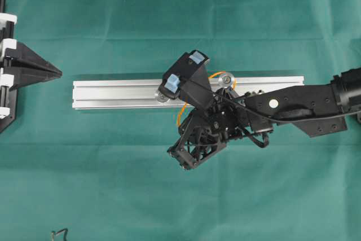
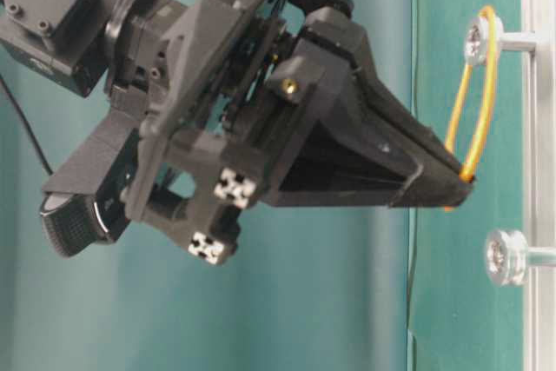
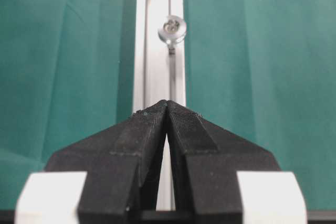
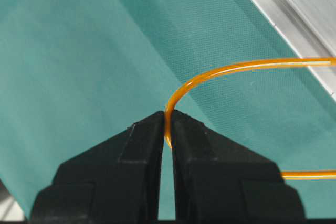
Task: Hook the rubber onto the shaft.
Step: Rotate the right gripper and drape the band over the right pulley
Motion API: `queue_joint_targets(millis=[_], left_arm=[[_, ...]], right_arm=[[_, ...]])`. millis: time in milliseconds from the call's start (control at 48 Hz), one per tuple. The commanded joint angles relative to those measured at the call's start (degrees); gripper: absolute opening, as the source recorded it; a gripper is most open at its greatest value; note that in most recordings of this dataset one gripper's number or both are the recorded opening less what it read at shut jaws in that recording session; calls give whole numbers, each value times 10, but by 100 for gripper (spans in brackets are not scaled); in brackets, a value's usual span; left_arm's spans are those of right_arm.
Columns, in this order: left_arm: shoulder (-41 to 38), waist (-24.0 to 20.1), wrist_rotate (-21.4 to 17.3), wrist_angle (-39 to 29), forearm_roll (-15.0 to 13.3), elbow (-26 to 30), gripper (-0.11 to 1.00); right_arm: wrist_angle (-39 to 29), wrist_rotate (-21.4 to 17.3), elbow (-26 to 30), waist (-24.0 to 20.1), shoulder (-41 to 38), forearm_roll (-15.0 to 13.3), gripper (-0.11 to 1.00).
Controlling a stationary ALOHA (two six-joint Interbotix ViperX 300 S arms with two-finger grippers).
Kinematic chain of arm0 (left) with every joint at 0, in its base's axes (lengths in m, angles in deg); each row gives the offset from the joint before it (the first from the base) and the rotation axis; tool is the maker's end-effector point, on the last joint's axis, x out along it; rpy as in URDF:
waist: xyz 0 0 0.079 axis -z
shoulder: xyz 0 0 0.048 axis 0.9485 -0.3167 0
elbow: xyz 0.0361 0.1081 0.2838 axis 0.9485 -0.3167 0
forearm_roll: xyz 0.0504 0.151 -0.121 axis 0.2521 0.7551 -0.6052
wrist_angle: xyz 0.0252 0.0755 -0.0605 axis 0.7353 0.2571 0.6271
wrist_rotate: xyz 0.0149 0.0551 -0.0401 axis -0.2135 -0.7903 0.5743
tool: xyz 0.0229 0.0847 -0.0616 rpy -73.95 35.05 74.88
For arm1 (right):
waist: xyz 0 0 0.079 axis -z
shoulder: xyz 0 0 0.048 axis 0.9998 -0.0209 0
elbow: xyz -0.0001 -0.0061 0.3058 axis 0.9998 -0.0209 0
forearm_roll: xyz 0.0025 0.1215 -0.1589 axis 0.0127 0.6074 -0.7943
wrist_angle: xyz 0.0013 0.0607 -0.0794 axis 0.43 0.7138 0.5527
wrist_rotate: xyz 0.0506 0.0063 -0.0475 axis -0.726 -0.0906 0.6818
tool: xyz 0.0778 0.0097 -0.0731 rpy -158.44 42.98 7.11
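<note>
Green cloth covers the bench (image 1: pixel 113 167) under the silver rail (image 1: pixel 113 91); the right claw (image 4: pixel 168 124) pinches the orange rubber (image 4: pixel 236 67), the left claw (image 3: pixel 167 106) is closed, empty.

The right gripper (image 2: pixel 465 190) has open green cloth (image 1: pixel 169 4) beneath and behind its tips. Ahead stands the aluminium rail (image 1: pixel 113 93) with two shafts (image 2: pixel 508 256); the orange rubber band (image 2: pixel 482 97), looped on the upper one, runs down to the gripper's tips.

Matte black right arm (image 1: pixel 293 105), pale blue-capped wedge fingers (image 1: pixel 172 82), thin black cable, checkered markers.
</note>
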Motion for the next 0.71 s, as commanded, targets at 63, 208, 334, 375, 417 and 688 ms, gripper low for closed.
queue_joint_targets(millis=[63, 208, 334, 375, 417, 688], left_arm=[[-3, 0, -2, 3, 1, 19, 2], [-3, 0, -2, 2, 1, 19, 2], [-2, 0, -2, -3, 2, 19, 2], [-3, 0, -2, -4, 1, 19, 2], [-3, 0, -2, -5, 1, 19, 2], [-3, 0, -2, -7, 2, 19, 2]], right_arm=[[4, -52, 18, -1, 8, -3, 7], [1, -95, 18, -1, 8, -13, 7], [-5, -120, 18, 0, 8, -20, 7], [-8, -125, 18, 0, 8, -20, 7], [-11, -127, 18, 0, 8, -20, 7], [-13, -129, 18, 1, 8, -22, 7]])
